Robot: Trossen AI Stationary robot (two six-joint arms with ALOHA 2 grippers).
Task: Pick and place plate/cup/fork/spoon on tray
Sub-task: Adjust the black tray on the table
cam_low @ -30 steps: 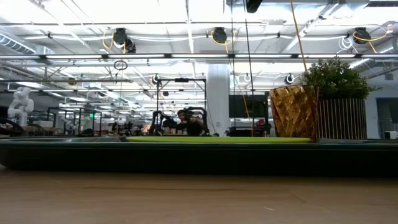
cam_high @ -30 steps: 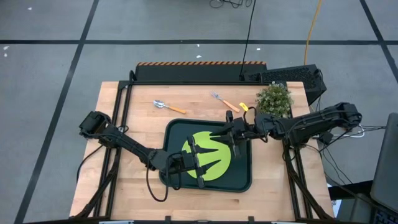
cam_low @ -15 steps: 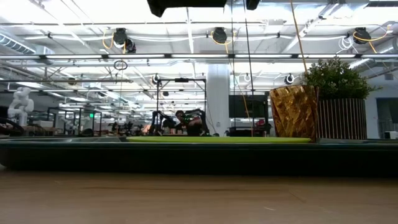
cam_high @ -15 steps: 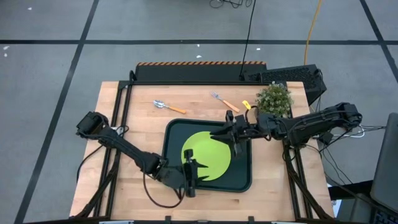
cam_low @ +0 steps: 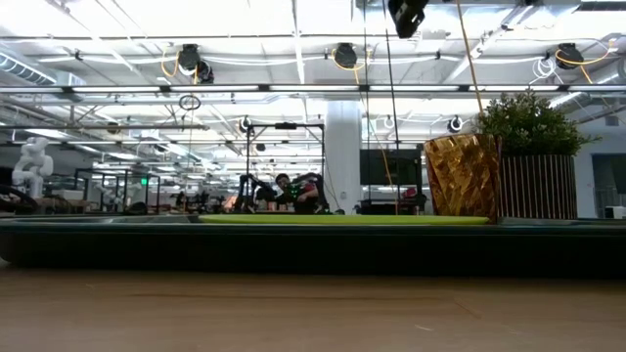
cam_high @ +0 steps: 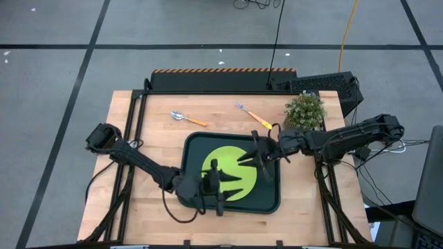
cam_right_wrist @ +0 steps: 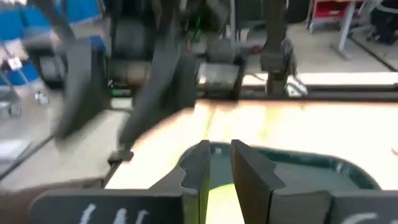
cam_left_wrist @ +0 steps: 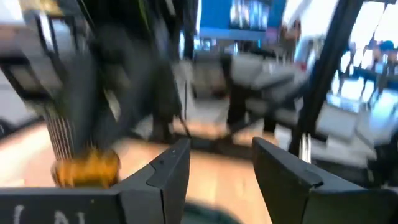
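The lime-green plate (cam_high: 232, 174) lies flat in the dark tray (cam_high: 273, 202) at the table's middle. My left gripper (cam_high: 223, 187) hovers open over the plate's near left part, nothing between its fingers (cam_left_wrist: 168, 168). Over the plate's far right part, my right gripper (cam_high: 250, 159) has only a narrow gap between its fingers, nothing in it (cam_right_wrist: 219, 155). The spoon (cam_high: 187, 118) and the fork (cam_high: 250, 113) lie on the wood beyond the tray. The amber cup (cam_low: 462, 176) stands upright beside the plant; the left wrist view shows the cup (cam_left_wrist: 87, 169) too.
A potted plant (cam_high: 305, 111) stands at the table's far right, close to my right arm. In the low view the tray's wall (cam_low: 293, 244) spans the whole picture, with the plate's rim (cam_low: 342, 219) just above it. Bare wood lies left of and in front of the tray.
My left gripper swung toward the table's near edge, then came back over the plate's near left part, rolling about its own axis. My right gripper tipped downward and shifted a little toward the plate's middle. The plate stayed flat in the tray.
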